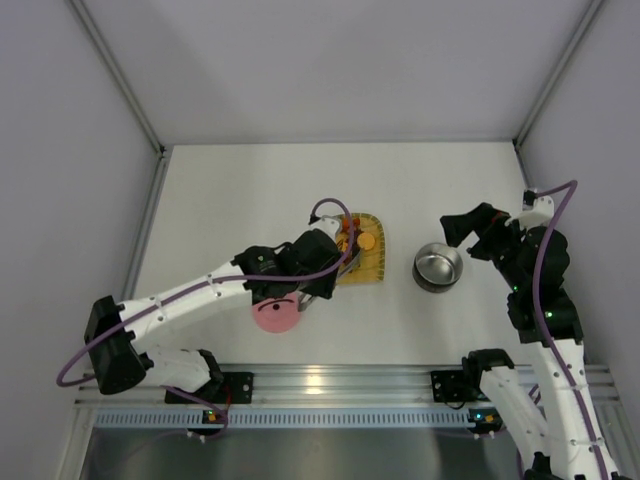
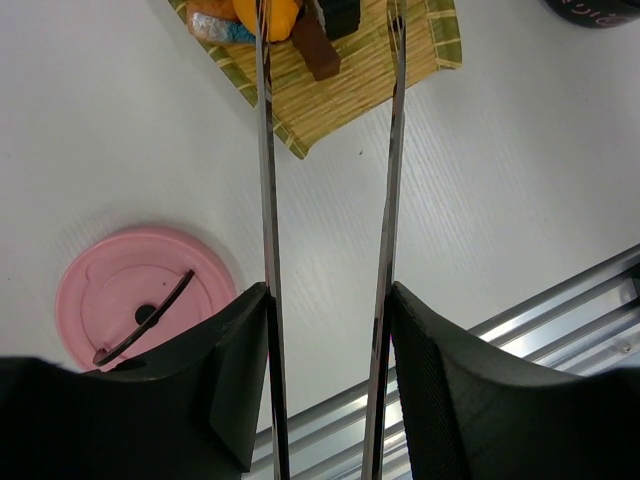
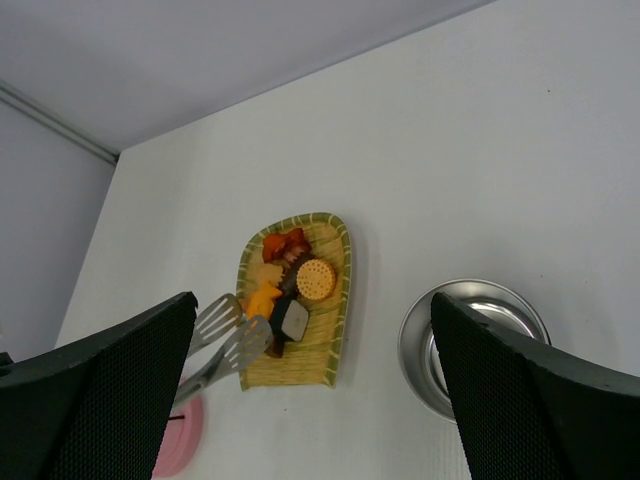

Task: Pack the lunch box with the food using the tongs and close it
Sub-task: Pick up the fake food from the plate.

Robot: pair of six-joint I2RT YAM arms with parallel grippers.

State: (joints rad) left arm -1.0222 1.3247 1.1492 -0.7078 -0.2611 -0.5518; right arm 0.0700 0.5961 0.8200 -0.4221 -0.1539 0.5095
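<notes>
Left tool (image 2: 328, 310): fingers pressed against the outer sides of the two arms of the tongs (image 2: 266, 180), holding them partway along their length. The grip is only partly closed, so the arms run forward with a clear gap between them. Long axis of the tongs points straight ahead of the tool, away from the near edge of the counter (image 1: 250, 190), and ends over the near end of the tray (image 2: 370, 80). Food (image 3: 290, 290) lies dead ahead along that same line. In the left wrist view the arms pass on either side of an orange piece and a dark brown bit. The right wrist view shows flat slotted tips at the tray's edge beside a yellow-orange piece; I cannot tell whether they touch it. The pieces sit in a loose cluster on the tray: an orange round, reddish-brown bits, a pale chunk. Lunch box (image 1: 438, 266) stands open on the counter just to the right of the tray, shiny steel; no food shows in the part of it that is visible. Right tool (image 1: 462, 232) hovers near it, spread wide and empty. The right arm is nearer the lunch box, and the left arm is nearer the food. Lid (image 2: 120, 290), pink with its thin black handle up, lies flat near the left wrist, well apart from the lunch box. Judgement: packing has not begun; the next move needs a squeeze on one piece.
</notes>
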